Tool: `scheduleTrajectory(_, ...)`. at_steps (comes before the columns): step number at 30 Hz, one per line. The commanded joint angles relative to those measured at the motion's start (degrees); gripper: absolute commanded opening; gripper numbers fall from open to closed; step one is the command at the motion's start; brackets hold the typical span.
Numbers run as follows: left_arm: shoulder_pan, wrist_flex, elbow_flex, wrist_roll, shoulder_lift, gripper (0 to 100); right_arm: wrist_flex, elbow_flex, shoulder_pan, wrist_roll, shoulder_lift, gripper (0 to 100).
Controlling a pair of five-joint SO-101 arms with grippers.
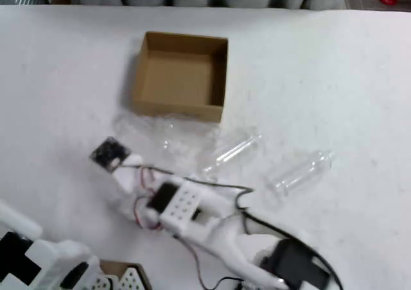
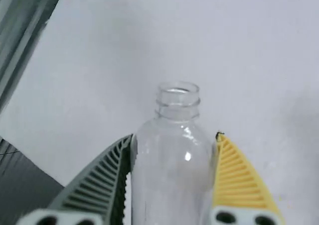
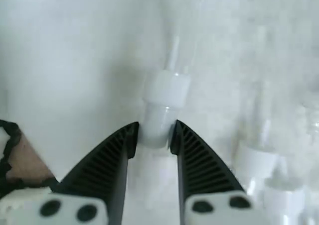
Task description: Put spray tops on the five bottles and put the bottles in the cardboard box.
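Note:
My left gripper [image 2: 174, 137] is shut on a clear bottle [image 2: 172, 110] whose neck is open, with no top on it. My right gripper [image 3: 155, 127] is shut on a white spray top [image 3: 165, 91] with its thin tube pointing away over the table. In the high view the right gripper [image 1: 117, 158] lies left of the table's middle, in front of the cardboard box [image 1: 182, 76], which is open. Two more clear bottles [image 1: 234, 150] [image 1: 302, 170] lie on their sides to the box's front right. The left arm [image 1: 42, 256] sits at the front left corner.
More clear bottles lie just in front of the box. More white spray tops [image 3: 255, 160] lie beside my right gripper. A small brown cardboard piece [image 1: 122, 269] shows at the front edge. White table stretches wide to the far right.

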Motion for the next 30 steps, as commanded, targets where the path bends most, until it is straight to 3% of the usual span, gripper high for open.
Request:
scheduleTrajectory(1, 4.4, 0.7, 1.7, 6.2, -8.3, 3, 10.3, -2.5, 5.3, 13.9, -8.0, 1.5)
scheduleTrajectory(6, 15.3, -3.1, 18.2, 9.0, -19.3, 3, 23.4, -3.2, 16.4, 26.5, -18.9, 1.5)
scheduleTrajectory(17, 27.7, -31.8, 65.8, 11.2, -44.3, 3, 50.4, -3.2, 47.0, 44.7, -38.1, 1.5)
scheduleTrajectory(26, 32.1, -46.2, 87.5, 12.8, -51.6, 3, 53.0, -3.1, 78.8, 68.4, -38.5, 1.5)
scheduleTrajectory(30, 32.2, -52.3, 93.1, 15.1, -51.8, 3, 48.7, -2.1, 95.3, 80.2, -38.1, 1.6)
